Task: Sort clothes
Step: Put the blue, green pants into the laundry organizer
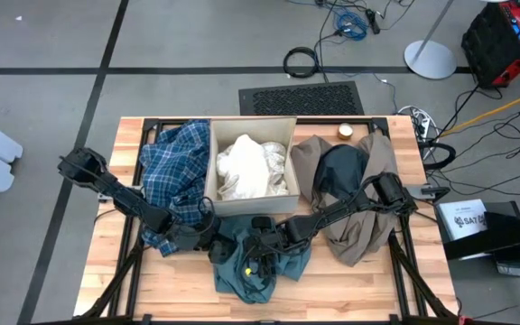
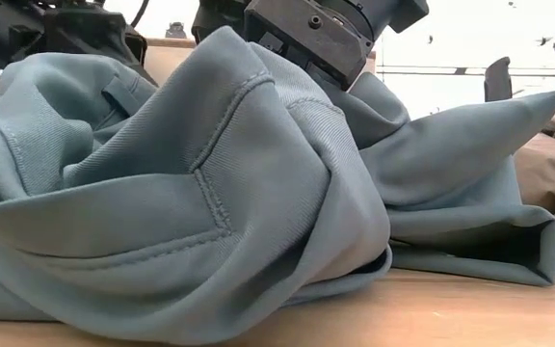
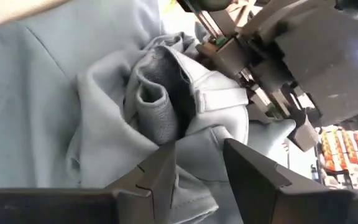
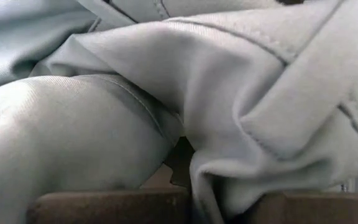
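Note:
The teal-green piece point(image 1: 253, 264) lies bunched on the table near its front edge, and it fills the low view point(image 2: 210, 193). My right gripper point(image 1: 262, 240) is over its far part and is shut on a bunch of it point(image 4: 219, 186). My left gripper point(image 1: 213, 242) is at the piece's left side, partly open, with its fingertips over a fold point(image 3: 199, 152); I cannot tell if they touch it. The plaid shirt point(image 1: 177, 171) lies at the left. White pieces point(image 1: 251, 167) lie in the box. The taupe piece point(image 1: 368, 212) and the dark piece point(image 1: 339, 170) lie at the right. My right gripper pinches a gathered fold of the teal-green piece point(image 4: 222, 180) between its two fingers, with several layers crumpled together. The fingers come slanting down from the table's right. The cloth rises in a hump to the gripper point(image 2: 287, 87), and its lower folds point(image 2: 258, 289) rest on the table.
The tan cardboard box point(image 1: 213, 162) stands at the far middle of the table, between the plaid shirt and the taupe piece. A small round tin point(image 1: 345, 131) sits at the far edge. Bare wood point(image 1: 359, 289) shows along the front edge.

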You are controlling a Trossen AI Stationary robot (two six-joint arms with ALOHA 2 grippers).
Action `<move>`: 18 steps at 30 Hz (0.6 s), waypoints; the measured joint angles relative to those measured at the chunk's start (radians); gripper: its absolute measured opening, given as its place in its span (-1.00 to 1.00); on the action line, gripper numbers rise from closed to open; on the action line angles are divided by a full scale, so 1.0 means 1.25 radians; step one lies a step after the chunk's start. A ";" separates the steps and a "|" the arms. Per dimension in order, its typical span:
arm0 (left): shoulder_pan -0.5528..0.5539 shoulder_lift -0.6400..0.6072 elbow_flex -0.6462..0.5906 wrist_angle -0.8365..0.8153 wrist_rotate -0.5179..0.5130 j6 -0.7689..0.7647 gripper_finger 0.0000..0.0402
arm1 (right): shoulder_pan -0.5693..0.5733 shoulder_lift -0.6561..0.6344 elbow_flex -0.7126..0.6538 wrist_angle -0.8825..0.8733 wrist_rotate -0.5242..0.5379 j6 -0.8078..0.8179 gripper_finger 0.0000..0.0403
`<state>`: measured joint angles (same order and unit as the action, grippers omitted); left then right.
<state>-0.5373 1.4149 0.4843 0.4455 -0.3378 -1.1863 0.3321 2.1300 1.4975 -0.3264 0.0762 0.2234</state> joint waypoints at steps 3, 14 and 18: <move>0.000 -0.020 0.001 0.002 0.004 0.022 -0.27 | 0.000 0.000 0.000 -0.001 0.000 -0.001 -0.93; 0.000 -0.018 0.009 0.001 -0.024 0.089 0.15 | 0.000 0.000 0.000 -0.005 0.000 -0.003 -0.93; 0.004 -0.018 0.027 0.002 -0.027 0.115 0.40 | 0.000 0.000 0.000 -0.005 0.000 -0.003 -0.93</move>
<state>-0.5328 1.3918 0.5185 0.4481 -0.3721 -1.0428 0.3321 2.1300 1.4978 -0.3331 0.0764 0.2199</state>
